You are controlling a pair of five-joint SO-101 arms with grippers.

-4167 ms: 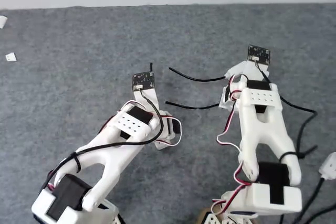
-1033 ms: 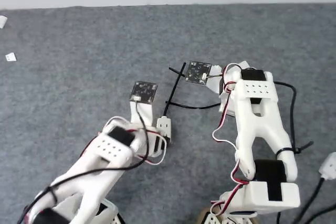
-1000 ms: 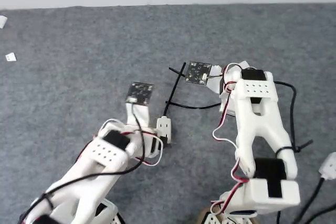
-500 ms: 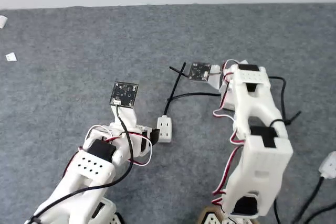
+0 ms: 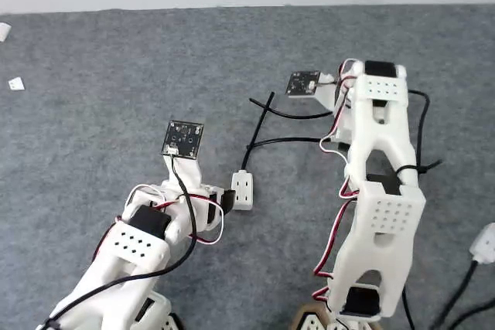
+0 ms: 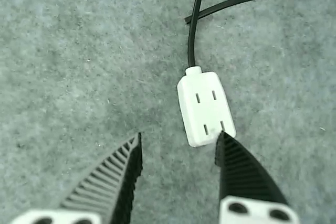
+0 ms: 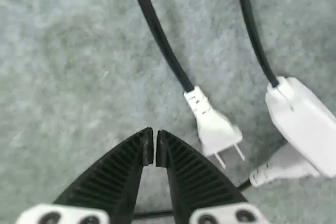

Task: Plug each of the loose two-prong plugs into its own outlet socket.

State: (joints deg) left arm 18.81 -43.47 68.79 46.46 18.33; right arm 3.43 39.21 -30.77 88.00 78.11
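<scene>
The left jaws have eased back, spread wide and empty, one tip just beside the outlet socket (image 6: 205,109) on the carpet (image 5: 93,75). The right jaws have pushed forward, pinched shut on nothing, with the loose plug (image 7: 216,129) lying just beside them: no grasp yet.

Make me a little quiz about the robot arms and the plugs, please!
1. True or false: the left gripper is open.
2. Pick one. The cord on the two-prong plug is: A black, B red, C white.
3. How many slots can you count on the outlet socket?

Key: 1 true; 2 A; 3 four.
</scene>
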